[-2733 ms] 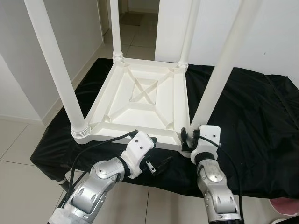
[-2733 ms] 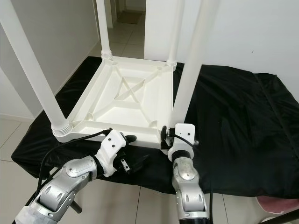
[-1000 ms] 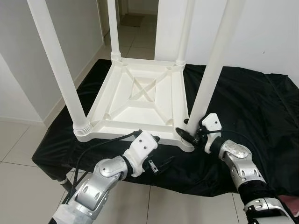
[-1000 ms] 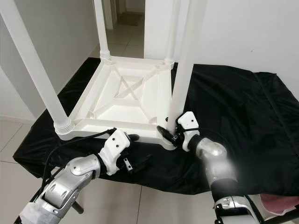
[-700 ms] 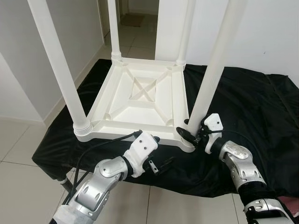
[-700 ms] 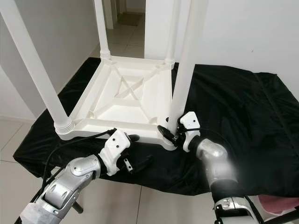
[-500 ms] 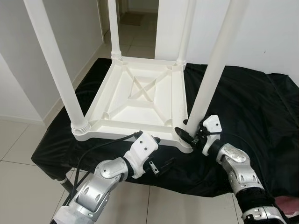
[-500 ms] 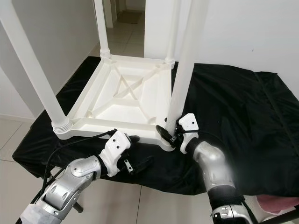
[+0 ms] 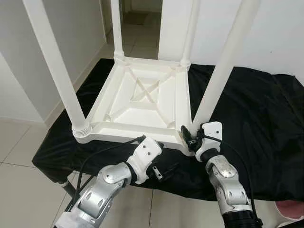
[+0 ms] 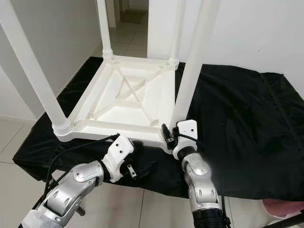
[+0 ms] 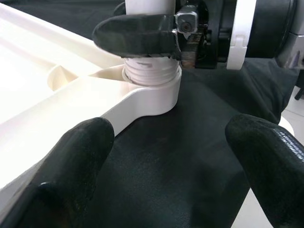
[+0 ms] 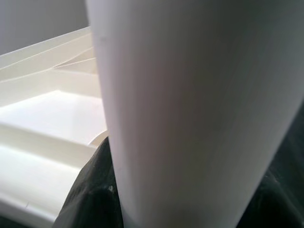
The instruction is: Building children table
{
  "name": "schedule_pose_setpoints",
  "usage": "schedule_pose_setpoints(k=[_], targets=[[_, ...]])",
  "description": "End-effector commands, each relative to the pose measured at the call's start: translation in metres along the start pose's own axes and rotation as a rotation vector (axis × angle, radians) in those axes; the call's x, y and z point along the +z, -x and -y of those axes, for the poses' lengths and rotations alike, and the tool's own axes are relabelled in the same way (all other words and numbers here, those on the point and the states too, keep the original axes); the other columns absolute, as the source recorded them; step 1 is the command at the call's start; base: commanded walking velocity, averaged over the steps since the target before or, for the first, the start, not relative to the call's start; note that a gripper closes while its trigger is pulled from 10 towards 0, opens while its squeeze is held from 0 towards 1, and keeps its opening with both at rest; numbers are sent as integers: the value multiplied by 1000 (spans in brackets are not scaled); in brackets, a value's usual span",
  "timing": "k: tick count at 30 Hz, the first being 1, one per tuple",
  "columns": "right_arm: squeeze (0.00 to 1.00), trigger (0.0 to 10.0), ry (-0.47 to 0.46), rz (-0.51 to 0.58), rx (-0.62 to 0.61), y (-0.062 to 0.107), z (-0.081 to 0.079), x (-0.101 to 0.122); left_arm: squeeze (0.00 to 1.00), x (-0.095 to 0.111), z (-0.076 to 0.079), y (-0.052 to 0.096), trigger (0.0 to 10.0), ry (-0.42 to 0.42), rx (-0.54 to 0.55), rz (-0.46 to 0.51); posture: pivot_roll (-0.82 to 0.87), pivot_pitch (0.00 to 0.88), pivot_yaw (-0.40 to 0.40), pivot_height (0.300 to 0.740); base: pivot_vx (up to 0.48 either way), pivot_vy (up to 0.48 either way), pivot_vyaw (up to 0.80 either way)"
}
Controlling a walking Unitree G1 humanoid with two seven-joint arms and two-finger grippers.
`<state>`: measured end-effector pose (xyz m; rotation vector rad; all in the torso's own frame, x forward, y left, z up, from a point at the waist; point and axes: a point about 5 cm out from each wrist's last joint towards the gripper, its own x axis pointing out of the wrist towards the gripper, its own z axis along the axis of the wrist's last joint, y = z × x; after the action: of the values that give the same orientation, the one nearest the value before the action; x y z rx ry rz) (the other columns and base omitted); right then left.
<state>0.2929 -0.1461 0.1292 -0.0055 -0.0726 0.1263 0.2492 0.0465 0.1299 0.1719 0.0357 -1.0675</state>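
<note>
A black cloth [image 9: 247, 109] covers a low stand on a tiled floor [image 9: 23, 142]. In the head views, the white plastic table [image 9: 142, 102] lies upside down on it, four legs up. The right gripper [image 9: 188, 137] pinches the near-right leg [image 9: 223, 66] at its base. In the left wrist view, the left gripper [image 11: 166, 156] hovers beside that ribbed socket [image 11: 151, 76], fingers [image 11: 71, 156] spread. In the right wrist view, the smooth round leg looms close. A skewed twist could cross the thread or tip the table.

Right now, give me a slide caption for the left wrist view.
Open left claw faces the table corner, where the right claw grips the leg base.
</note>
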Motion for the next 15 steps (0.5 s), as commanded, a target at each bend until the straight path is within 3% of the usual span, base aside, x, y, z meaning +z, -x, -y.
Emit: schedule_pose_setpoints(k=[1,3,15], targets=[[0,10000,-29,-48,-125,3,7,-7,0,1,3,-1,10000,-7,-42,-3,-28,25,11,740,0,0,0],[0,10000,-57,-56,-217,2,3,-8,0,2,3,0,10000,-5,-42,-3,-24,29,8,740,0,0,0],[0,10000,-74,-61,-334,8,-10,-3,0,2,3,2,10000,-5,-38,-7,-15,22,0,740,0,0,0]])
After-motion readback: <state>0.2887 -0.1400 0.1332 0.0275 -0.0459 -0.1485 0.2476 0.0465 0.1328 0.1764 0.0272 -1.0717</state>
